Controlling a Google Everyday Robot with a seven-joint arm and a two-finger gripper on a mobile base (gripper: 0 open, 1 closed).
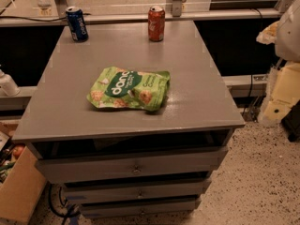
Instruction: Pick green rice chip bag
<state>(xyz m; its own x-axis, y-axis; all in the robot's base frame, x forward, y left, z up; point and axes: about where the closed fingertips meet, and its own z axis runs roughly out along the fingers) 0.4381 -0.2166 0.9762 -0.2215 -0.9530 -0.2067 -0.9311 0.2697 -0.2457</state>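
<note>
Grabbing the green rice chip bag (129, 89) looks pretty doable from here, since nothing has hold of it yet. It's lying flat, logo up, around the middle of the grey worktop (197, 97), a bit towards the left and near side.

As for the hand, it's not over the worktop. There's a pale bulky shape (288, 32) at the far right edge that I'd guess is the robot's arm. I honestly can't tell how open the hand is or whether it's carrying anything.

How I'd do it:
- Come across from the right and drop straight down on the bag, not in from the side. A flat pouch gives a sideways approach nothing to bite on.
- Go for the right end. It looks puffier and throws a shadow, so there's probably some height to pinch.
- Close gently. It's crinkly and full of air, so I'd expect it to squash and maybe skate on that smooth top.
- Lift straight up, and slowly.

The blue can (77, 24) and red can (156, 23) stand at the far edge, well apart from the bag, so they shouldn't get in the way.
</note>
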